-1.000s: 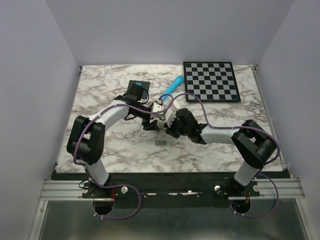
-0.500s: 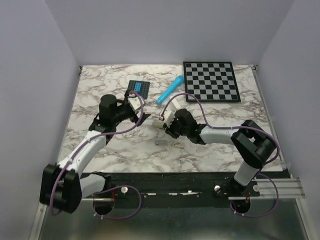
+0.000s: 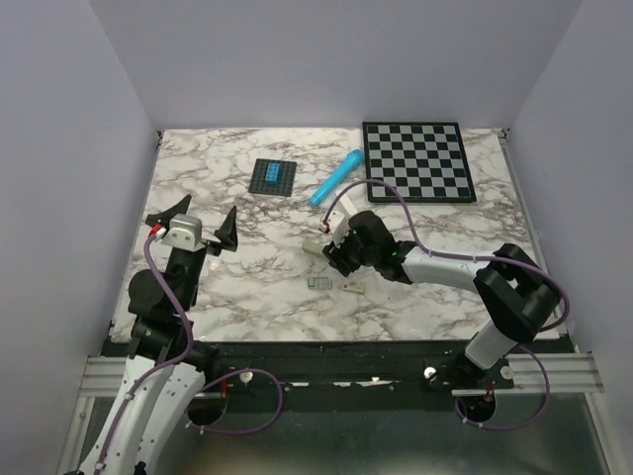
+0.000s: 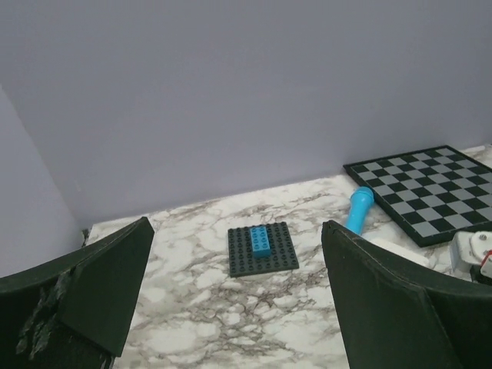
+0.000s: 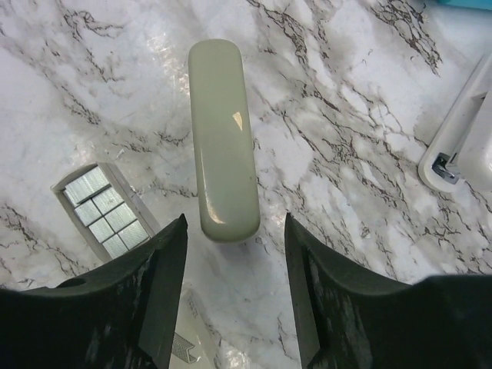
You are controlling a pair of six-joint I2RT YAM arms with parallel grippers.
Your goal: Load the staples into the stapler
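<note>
The grey-green stapler [image 5: 221, 138] lies flat on the marble, pointing away, with its near end just between the tips of my right gripper [image 5: 235, 223]. That gripper is open and touches nothing. In the top view the stapler [image 3: 312, 246] sits just left of the right gripper [image 3: 334, 253]. The staples [image 5: 104, 211], a small silvery block in a pale frame, lie to the stapler's left; in the top view they [image 3: 317, 283] are nearer the front. My left gripper [image 3: 198, 220] is open, empty and raised over the table's left side, as the left wrist view [image 4: 238, 307] shows.
A bright blue cylinder [image 3: 335, 176] and a black baseplate with a blue brick [image 3: 273, 176] lie at the back. A checkerboard [image 3: 415, 160] is at the back right. A white piece with a metal end [image 5: 461, 138] lies right of the stapler. A small staple-marked item [image 3: 351, 288] lies by the staples.
The left arm has pulled back from the stapler in the middle to the table's left side, its gripper raised and open. The right gripper has stayed by the stapler.
</note>
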